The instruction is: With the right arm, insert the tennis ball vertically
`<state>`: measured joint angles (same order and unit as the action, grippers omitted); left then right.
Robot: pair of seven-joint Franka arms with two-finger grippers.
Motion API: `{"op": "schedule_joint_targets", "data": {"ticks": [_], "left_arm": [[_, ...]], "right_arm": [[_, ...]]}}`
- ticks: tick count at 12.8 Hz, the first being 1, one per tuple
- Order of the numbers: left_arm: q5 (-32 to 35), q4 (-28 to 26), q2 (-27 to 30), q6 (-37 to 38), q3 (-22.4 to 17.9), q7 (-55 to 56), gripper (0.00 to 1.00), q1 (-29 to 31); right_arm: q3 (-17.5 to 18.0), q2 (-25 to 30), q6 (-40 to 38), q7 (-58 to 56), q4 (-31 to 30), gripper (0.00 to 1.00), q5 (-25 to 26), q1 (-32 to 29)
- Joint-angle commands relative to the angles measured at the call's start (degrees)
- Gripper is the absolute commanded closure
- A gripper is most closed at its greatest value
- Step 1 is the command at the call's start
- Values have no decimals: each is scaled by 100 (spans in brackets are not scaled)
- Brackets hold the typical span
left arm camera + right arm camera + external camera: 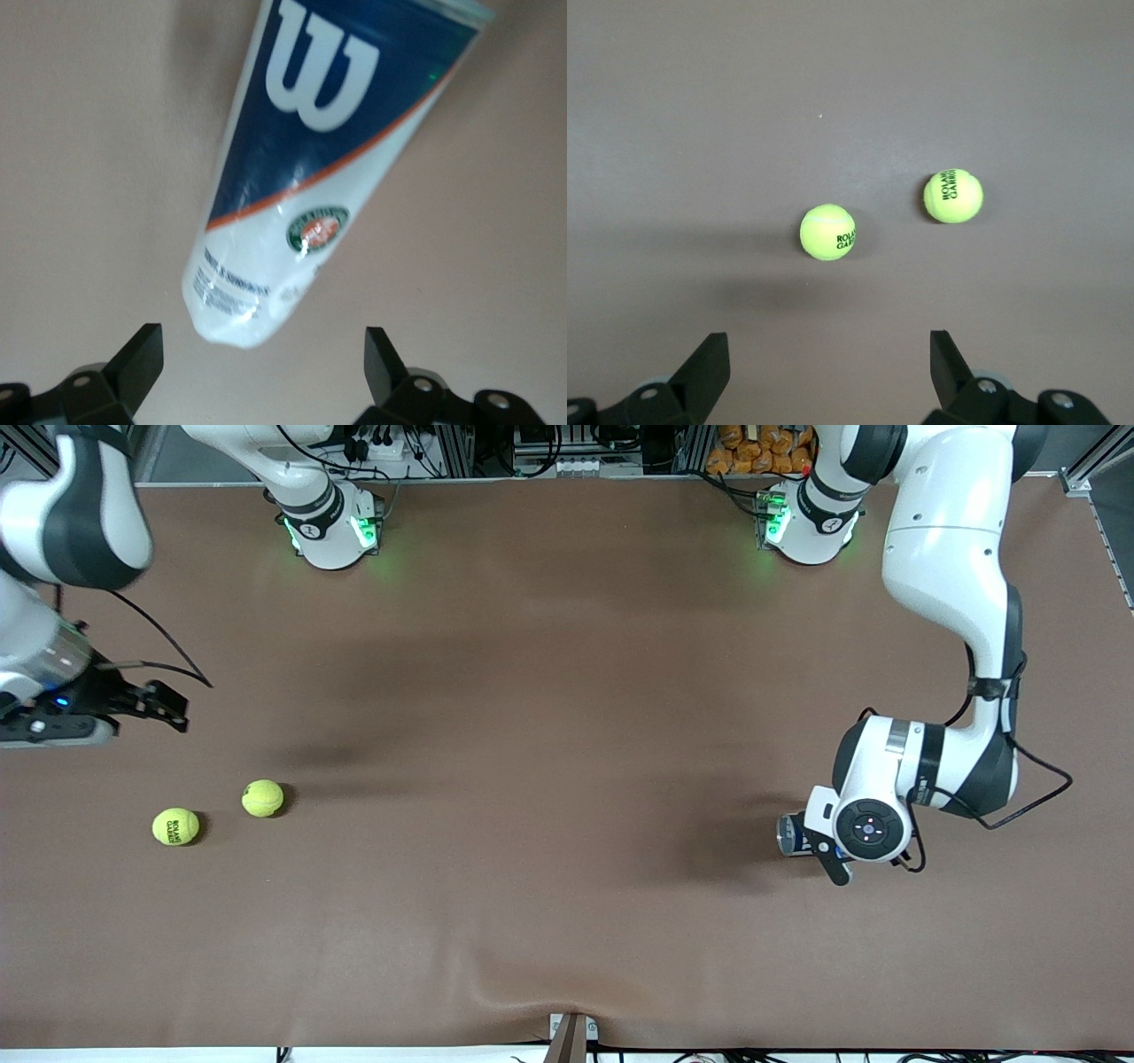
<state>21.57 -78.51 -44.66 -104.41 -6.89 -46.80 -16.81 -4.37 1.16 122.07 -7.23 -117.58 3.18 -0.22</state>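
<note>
Two tennis balls lie at 8 o'clock on table. Right gripper hovers above them, fingers spread. Ball can at 4 o'clock, contents unseen; left gripper over it, fingers spread.

Brown table, two tennis balls, ball can

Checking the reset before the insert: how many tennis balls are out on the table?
2. Both lie at the right arm's end of the table: one tennis ball, and a second ball beside it, nearer the front camera. More could sit unseen inside the can under the left tool.
</note>
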Motion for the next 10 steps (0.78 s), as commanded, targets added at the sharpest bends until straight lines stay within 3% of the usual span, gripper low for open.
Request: {"op": "schedule_joint_targets", "data": {"ticks": [1,10], "left_arm": [[154,-16,-139,-289,-23,-267,0,-24],[145,-68,-491,-712,13,-286,0,-32]], "right_arm": [[42,-149,676,2,-459,0,-54,-31],[59,-1757,2293,11,-485,0,-142,-4]]}}
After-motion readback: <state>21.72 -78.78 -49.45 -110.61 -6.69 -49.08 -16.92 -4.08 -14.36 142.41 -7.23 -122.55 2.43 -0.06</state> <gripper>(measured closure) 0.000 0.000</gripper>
